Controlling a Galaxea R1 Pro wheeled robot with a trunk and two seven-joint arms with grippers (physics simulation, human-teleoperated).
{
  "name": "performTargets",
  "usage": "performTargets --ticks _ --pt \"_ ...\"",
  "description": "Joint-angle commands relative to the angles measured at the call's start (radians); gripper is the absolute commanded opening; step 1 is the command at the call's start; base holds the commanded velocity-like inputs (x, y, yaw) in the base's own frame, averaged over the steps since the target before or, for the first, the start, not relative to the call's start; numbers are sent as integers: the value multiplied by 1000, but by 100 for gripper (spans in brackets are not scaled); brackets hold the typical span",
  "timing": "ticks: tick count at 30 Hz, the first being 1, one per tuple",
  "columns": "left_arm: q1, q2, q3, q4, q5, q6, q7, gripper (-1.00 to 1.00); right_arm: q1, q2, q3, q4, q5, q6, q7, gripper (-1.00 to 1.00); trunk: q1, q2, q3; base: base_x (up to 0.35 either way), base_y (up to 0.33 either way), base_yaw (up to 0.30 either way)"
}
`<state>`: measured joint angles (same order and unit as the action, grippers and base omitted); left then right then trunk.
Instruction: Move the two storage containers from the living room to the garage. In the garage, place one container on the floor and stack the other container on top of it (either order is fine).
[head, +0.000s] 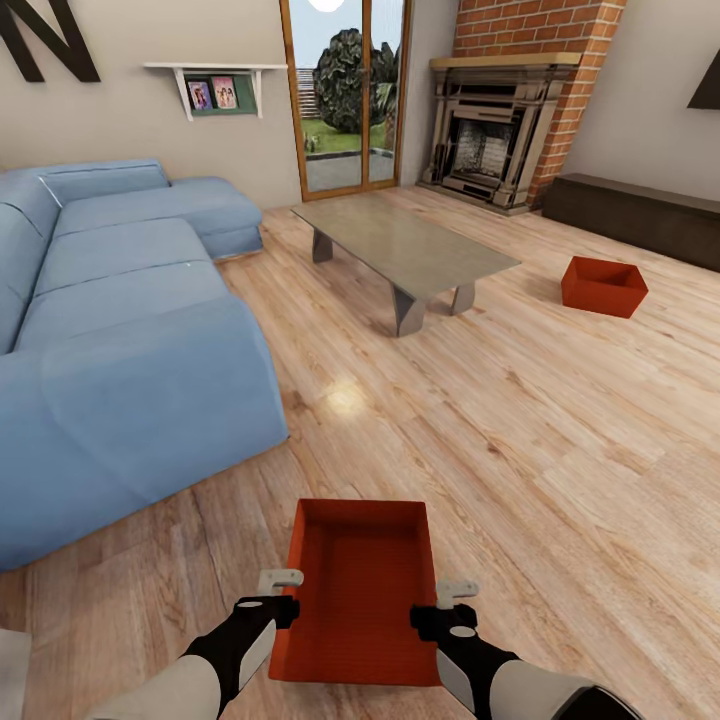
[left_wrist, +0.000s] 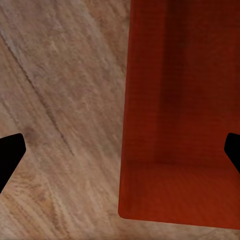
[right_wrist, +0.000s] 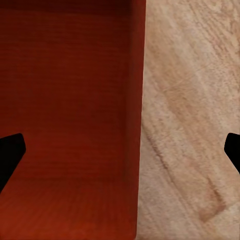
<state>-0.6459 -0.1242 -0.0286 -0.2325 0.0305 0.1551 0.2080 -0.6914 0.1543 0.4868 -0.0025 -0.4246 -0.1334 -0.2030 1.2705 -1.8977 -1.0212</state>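
A red-orange rectangular ribbed open-top storage bin (head: 360, 590) sits on the light wood plank floor (head: 520, 440) between the two grippers. The left gripper (head: 280, 578) hangs over the bin's left wall, and the right gripper (head: 457, 590) over its right wall. In each wrist view the dark fingertips (left_wrist: 11, 155) (right_wrist: 10, 152) stand wide apart, straddling a wall, not clamped. A second identical red-orange bin (head: 603, 285) lies well apart, to the right of the grey low table (head: 405, 245), in front of the long dark low cabinet. A large blue sectional sofa (head: 120, 330) stands at the left.

Lying on the light wood plank floor (head: 520, 440): two red-orange bins (head: 358, 590) (head: 603, 285), blue sectional sofa (head: 120, 330), grey low table (head: 405, 245) standing between.
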Motion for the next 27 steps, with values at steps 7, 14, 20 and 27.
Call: performTargets --ticks 7,14,20,27 --pt "0 0 -3 -2 3 5 5 100 0 0 8 2 -11 -3 10 100 23 -42 -19 0 0 0" --pt "0 0 -3 -2 3 4 5 100 0 -1 7 2 -11 -3 11 100 23 -42 -19 0 0 0" --pt "0 0 -3 -2 3 4 5 100 0 -1 8 2 -11 -3 11 100 27 -49 -23 0 0 0" --pt "0 0 -2 -2 3 4 5 100 0 -2 7 2 -11 -3 21 100 54 -98 -45 0 0 0"
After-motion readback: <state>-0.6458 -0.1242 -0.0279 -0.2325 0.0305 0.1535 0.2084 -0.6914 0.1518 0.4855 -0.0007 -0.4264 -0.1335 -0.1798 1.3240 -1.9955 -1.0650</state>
